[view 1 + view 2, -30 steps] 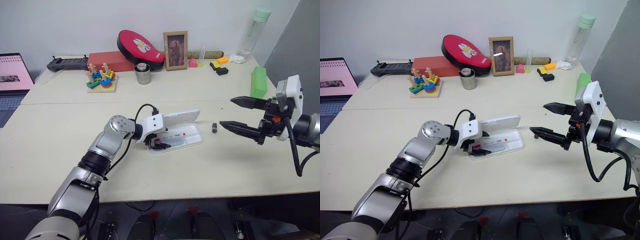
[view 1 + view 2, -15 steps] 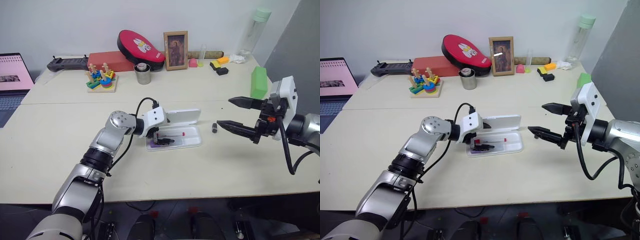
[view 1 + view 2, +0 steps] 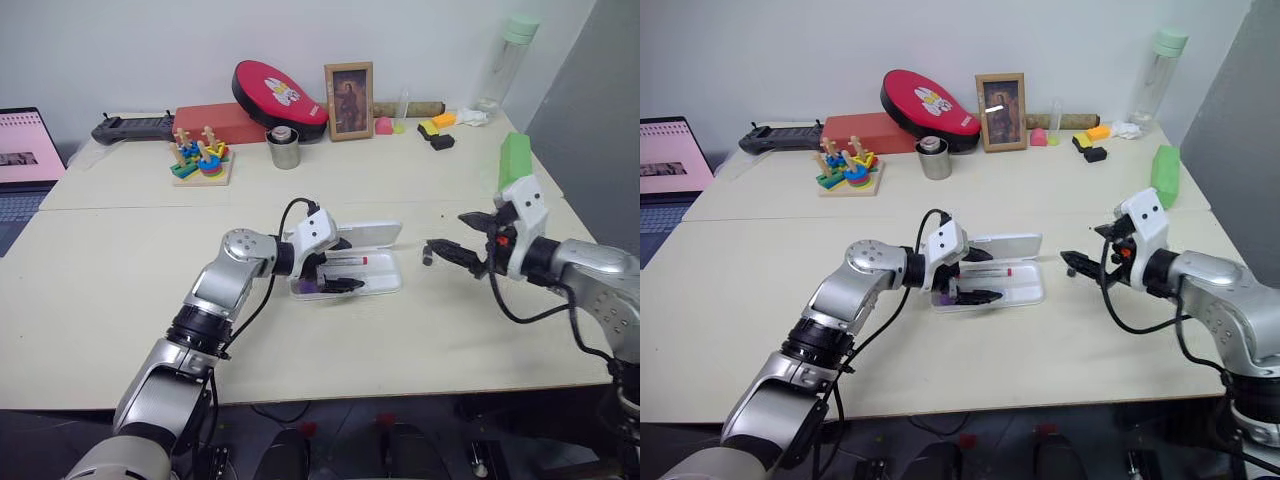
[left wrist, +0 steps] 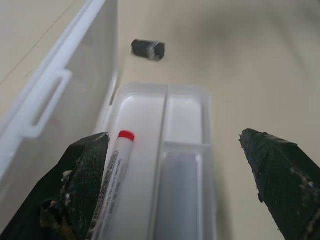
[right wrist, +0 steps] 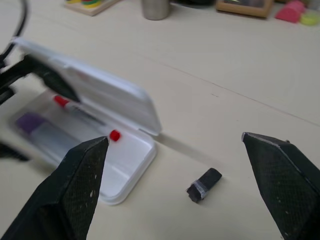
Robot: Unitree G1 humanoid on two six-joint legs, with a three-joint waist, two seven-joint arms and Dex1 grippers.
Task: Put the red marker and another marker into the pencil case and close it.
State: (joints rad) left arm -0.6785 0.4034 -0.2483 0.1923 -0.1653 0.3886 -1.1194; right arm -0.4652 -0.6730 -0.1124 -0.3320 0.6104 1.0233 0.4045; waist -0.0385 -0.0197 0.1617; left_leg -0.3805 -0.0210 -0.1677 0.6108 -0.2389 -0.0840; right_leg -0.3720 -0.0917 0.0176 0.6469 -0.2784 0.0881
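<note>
The pencil case point(image 3: 348, 272) lies open near the middle of the desk point(image 3: 120, 260), the red marker point(image 4: 111, 186) and the lavender marker point(image 5: 31, 121) inside. Both the left gripper point(image 3: 338, 275) and the right gripper point(image 3: 452, 239) are wide open and empty. To close it well, the lid point(image 3: 362, 234) should be pushed down evenly, the tray kept steady.

Both the red marker point(image 5: 85, 120) and lavender marker point(image 5: 31, 121) lie inside the pencil case point(image 5: 131, 165).

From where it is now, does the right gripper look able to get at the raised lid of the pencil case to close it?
Probably yes. The right gripper, open, hangs beside the pencil case, whose lid stands raised on the far side. Only a small black piece lies on the table between them.
</note>
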